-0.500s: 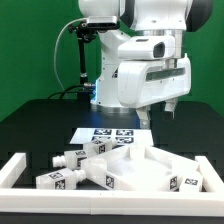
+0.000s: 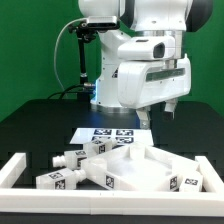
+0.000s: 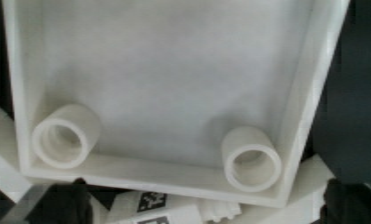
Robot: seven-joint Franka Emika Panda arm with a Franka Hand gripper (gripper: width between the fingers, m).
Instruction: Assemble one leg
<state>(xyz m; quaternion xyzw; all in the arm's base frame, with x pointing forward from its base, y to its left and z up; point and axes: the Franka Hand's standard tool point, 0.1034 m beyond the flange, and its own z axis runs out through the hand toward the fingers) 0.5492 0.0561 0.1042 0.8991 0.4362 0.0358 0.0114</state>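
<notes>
The large white tray-like panel (image 2: pixel 150 165) lies on the black table, and in the wrist view (image 3: pixel 182 70) its inside shows with two round sockets. Several short white legs with tag markers lie beside it toward the exterior view's left: one leg (image 2: pixel 62 177), another leg (image 2: pixel 76 158) and a third leg (image 2: pixel 100 147). One tagged leg (image 3: pixel 155 203) also shows in the wrist view, past the panel's edge. My gripper (image 2: pixel 160 113) hangs above the panel's far side, open and empty. In the wrist view the gripper (image 3: pixel 200 205) shows as dark fingertips (image 3: pixel 351 195) at either side.
The marker board (image 2: pixel 112 132) lies behind the panel near the robot base. Long white border bars (image 2: pixel 17 170) frame the work area at the exterior view's left, front (image 2: pixel 100 207) and right.
</notes>
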